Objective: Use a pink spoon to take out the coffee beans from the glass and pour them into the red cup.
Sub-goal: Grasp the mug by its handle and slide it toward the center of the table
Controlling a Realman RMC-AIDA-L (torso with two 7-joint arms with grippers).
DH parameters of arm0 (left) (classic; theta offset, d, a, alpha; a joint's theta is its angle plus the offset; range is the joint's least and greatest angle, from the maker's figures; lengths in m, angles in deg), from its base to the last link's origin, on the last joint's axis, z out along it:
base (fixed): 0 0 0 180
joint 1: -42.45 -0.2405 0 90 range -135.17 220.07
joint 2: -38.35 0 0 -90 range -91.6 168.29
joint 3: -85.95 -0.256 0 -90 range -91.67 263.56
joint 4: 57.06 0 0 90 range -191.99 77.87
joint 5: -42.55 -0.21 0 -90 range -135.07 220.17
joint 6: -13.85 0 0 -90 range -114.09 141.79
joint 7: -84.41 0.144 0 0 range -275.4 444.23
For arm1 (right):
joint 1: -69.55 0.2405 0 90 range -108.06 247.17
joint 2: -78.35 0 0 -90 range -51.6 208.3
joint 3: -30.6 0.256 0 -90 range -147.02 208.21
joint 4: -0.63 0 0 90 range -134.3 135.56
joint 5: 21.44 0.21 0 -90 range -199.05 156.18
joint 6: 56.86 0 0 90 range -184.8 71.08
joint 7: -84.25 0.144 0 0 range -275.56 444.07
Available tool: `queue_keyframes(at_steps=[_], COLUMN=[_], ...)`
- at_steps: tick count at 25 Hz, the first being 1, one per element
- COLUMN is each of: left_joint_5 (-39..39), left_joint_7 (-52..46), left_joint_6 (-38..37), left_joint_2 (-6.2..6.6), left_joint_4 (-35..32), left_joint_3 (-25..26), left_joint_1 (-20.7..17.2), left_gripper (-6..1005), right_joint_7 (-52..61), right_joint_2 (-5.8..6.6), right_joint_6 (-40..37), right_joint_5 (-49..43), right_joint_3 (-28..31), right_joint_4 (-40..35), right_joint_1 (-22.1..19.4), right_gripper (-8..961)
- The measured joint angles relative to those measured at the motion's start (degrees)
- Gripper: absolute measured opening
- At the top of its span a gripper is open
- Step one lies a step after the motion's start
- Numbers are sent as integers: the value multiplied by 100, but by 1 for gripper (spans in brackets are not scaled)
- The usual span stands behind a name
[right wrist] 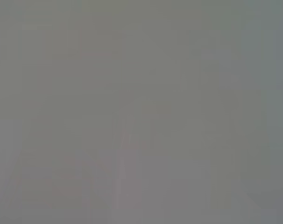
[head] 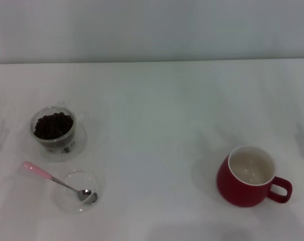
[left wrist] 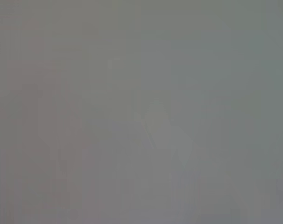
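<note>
Neither arm's fingers appear in any view; their state cannot be told. The pink spoon (head: 56,181) lies untouched, bowl resting in a shallow glass dish (head: 66,203), handle overhanging the desk (head: 157,110) beside the glass (head: 80,134) of coffee beans (head: 52,125). Light, stiff, likely slippery: grip the pink handle. The red cup (head: 242,193) stands well apart.

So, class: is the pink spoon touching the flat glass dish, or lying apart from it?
Touching. The head view shows the pink spoon with its metal bowl resting inside the flat glass dish, its neck crossing the rim and the pink handle sticking out toward the robot's left.
</note>
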Motion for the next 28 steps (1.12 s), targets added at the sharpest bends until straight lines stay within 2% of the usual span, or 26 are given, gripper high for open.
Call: queue_keyframes(at_steps=[11, 21, 28], left_joint_5=[-5, -55, -178], left_joint_7=[305, 337, 345], left_joint_6=[-16, -227, -362], left_joint_2=[6, -12, -6], left_joint_4=[-17, -1, 6], left_joint_3=[2, -4, -65], left_joint_1=[143, -26, -176], left_gripper=[887, 887, 888], right_joint_7=[92, 126, 270], right_joint_2=[-15, 5, 33], right_joint_6=[155, 206, 319], right_joint_5=[-201, -633, -683], right_joint_3=[-36, -148, -547], right_joint_4=[11, -104, -387], right_joint_1=[78, 33, -534], right_gripper=[516, 514, 516])
